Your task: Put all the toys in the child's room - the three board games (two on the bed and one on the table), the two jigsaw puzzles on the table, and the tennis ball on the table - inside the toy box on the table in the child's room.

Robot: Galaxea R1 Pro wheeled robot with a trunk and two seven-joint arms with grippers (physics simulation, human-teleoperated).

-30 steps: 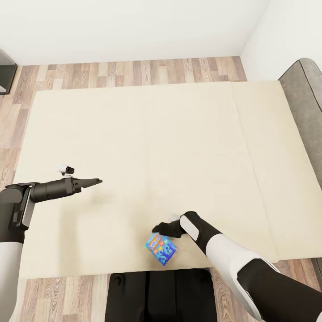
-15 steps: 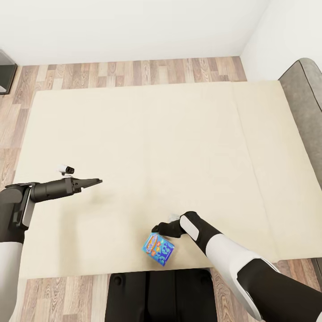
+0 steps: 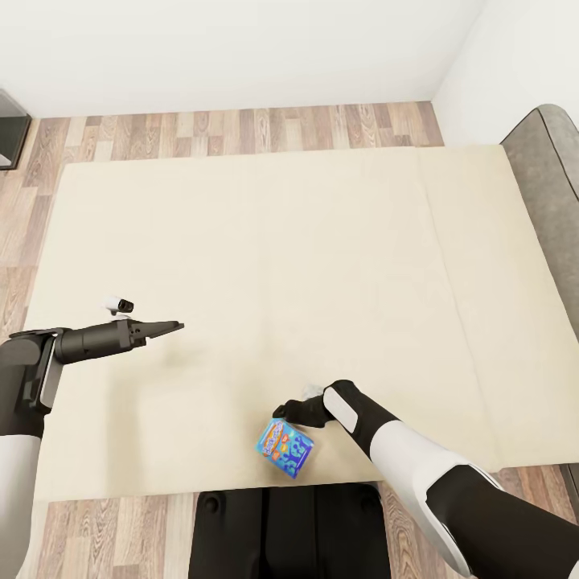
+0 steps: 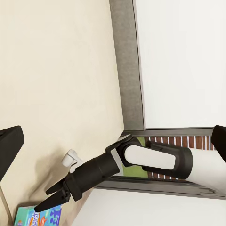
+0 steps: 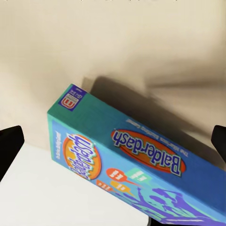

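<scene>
Two arms are being seen from above, reaching over a wide beige bed (image 3: pixel 265 241). Nearest the robot's trunk, the right gripper (image 3: pixel 291 412) is being held low over the mattress edge, and a bright blue board game (image 3: pixel 287 449) with orange print is lying just beneath and beside it, tilted on the beige surface. In the right wrist view the game (image 5: pixel 141 165) is being shown close up, its long teal-edged side lifted, and the two dark fingertips (image 5: pixel 9 143) are being seen wide apart at the picture's edges, with nothing being gripped between them. In the left wrist view the right gripper (image 4: pixel 54 200) is being seen from the side, with its slim fingers wide apart just above a corner of the game (image 4: pixel 40 217).

Further out, the left gripper (image 3: pixel 170 327) is being held level above the mattress, well apart from the game, pointing toward the middle of the bed. From overhead its jaws are being seen drawn together to a point, although the left wrist view is showing a dark fingertip (image 4: pixel 8 148) at each edge of the picture, so their state cannot be told.

Beyond the mattress, a grey headboard (image 3: pixel 555 201) is being seen at the bed's right end. Wood plank floor (image 3: pixel 241 129) is running along the far side, below a white wall (image 3: pixel 241 48).
</scene>
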